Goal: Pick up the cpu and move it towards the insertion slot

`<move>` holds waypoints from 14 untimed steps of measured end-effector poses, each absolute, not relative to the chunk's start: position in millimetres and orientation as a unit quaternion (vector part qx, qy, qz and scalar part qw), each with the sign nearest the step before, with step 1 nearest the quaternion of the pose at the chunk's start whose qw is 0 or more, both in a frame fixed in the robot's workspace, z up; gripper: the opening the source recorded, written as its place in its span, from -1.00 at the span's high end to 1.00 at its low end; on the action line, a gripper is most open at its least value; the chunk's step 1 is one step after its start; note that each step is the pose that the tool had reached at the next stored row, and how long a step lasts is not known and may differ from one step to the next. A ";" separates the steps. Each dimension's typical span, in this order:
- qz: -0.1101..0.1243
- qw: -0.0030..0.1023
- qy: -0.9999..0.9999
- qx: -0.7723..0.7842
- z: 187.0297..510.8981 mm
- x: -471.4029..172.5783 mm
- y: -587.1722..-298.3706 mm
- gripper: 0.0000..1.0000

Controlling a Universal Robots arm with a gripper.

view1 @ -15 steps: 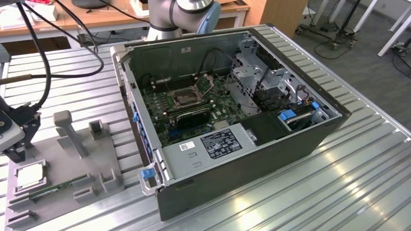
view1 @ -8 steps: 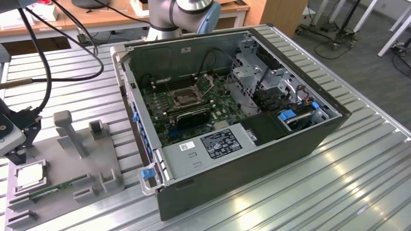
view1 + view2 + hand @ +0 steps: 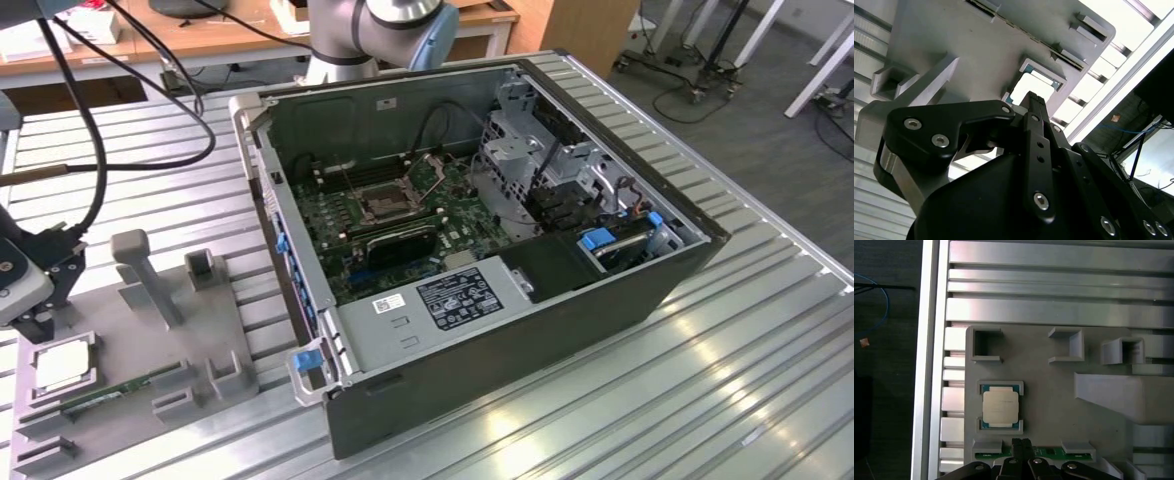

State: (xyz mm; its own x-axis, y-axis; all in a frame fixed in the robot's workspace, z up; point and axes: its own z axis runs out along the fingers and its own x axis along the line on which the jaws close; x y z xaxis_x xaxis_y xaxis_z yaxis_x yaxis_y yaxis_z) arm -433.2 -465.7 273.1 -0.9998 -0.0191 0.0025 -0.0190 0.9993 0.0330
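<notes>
Sitting in its gray tray (image 3: 1054, 405), the cpu (image 3: 1000, 408) looks light and breakable; hold its edges. The gripper (image 3: 1021, 444) is closed, empty.

The cpu (image 3: 60, 368) — a small square chip with a silvery top and a green rim — is lying flat in a grey tray pocket (image 3: 83, 342) at the exterior view's near left. The insertion slot (image 3: 387, 205), dark-centred and metal-framed, is sitting well apart to its right, on the green board (image 3: 461, 235).
</notes>
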 end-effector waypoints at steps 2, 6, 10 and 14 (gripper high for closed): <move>-0.016 0.001 -1.000 0.009 272.9 -433.6 -465.6 0.79; -0.016 0.001 -1.000 0.010 272.1 -434.2 -465.5 0.79; -0.016 0.001 -1.000 0.010 270.3 -434.2 -465.6 0.79; -0.016 0.002 -1.000 0.009 268.0 -435.3 -465.5 0.79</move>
State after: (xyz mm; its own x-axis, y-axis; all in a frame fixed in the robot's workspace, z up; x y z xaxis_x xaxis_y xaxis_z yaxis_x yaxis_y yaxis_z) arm -435.3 -465.5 268.0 -0.9998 -0.0190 0.0028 -0.0189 0.9993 0.0329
